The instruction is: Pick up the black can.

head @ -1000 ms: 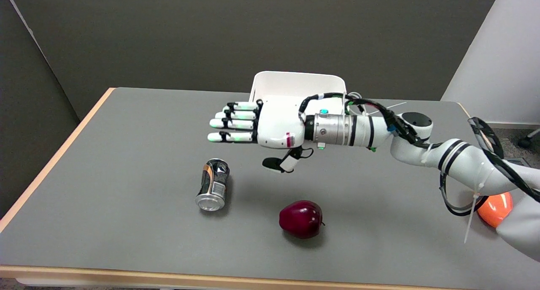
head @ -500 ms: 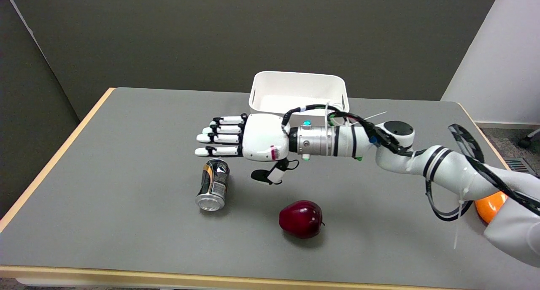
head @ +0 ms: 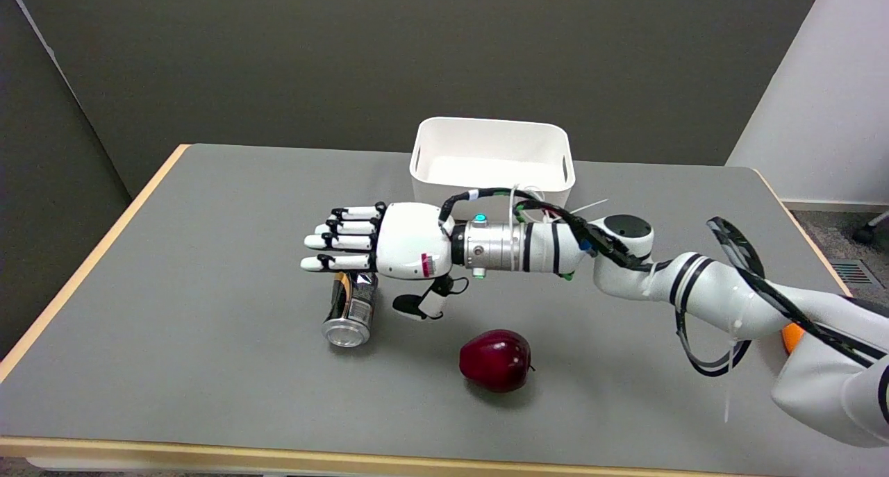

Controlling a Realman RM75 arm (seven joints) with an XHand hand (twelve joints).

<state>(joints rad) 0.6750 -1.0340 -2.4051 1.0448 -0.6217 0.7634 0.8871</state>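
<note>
The robot hand (head: 385, 249) hovers with fingers spread over the far end of the black can (head: 351, 309), which lies on the worktop (head: 208, 269).

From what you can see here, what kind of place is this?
Probably a robotics lab or test room: a bare grey table before plain dark partition walls, with only test props laid out, a black can, a red apple and a white bin.
</note>
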